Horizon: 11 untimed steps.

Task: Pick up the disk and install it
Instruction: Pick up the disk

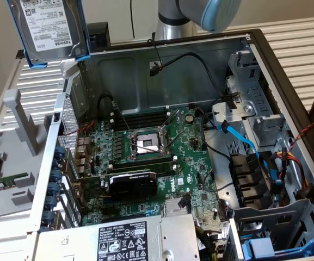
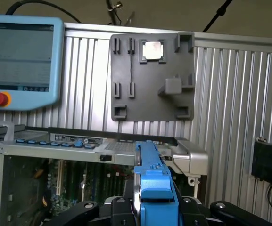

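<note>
The gripper [image 2: 154,207] pinches the disk [image 2: 152,181] by its blue carrier frame, a jaw pressed to each side; so the pick-up looks done and the installing is left; in the exterior view the disk [image 1: 48,27] hangs high at that view's left, above the open computer case [image 1: 118,76] and apart from it; the case holds the motherboard [image 1: 146,157], the power-supply box [image 1: 129,239] and a drive cage [image 1: 276,223] with a blue piece in it; beyond, the grey tray [image 2: 140,99] holds a processor chip [image 2: 152,50] and a green memory stick; its other pockets look bare.
</note>
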Tool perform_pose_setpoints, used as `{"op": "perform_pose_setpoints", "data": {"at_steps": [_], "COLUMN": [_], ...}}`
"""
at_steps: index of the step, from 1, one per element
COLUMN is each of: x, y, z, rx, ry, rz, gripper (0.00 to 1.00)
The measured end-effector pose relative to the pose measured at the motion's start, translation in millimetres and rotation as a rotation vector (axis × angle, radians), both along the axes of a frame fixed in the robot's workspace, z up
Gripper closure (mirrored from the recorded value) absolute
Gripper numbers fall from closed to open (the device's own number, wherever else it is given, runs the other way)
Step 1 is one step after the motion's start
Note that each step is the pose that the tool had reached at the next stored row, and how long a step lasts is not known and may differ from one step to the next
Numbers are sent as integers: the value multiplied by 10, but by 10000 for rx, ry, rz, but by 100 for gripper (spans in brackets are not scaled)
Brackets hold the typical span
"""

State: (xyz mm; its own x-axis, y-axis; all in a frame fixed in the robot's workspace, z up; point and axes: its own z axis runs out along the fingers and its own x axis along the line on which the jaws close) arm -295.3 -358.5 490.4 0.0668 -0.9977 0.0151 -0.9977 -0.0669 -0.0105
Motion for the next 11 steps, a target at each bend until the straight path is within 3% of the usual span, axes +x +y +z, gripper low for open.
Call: {"op": "perform_pose_setpoints", "data": {"at_steps": [3,9,11], "x": [91,262,303], "y": [-43,-88,-92], "z": [0,0,-1], "rx": [1,0,2], "ry": [48,286,336], "rz": [1,1,4], "gripper": [63,63,63]}}
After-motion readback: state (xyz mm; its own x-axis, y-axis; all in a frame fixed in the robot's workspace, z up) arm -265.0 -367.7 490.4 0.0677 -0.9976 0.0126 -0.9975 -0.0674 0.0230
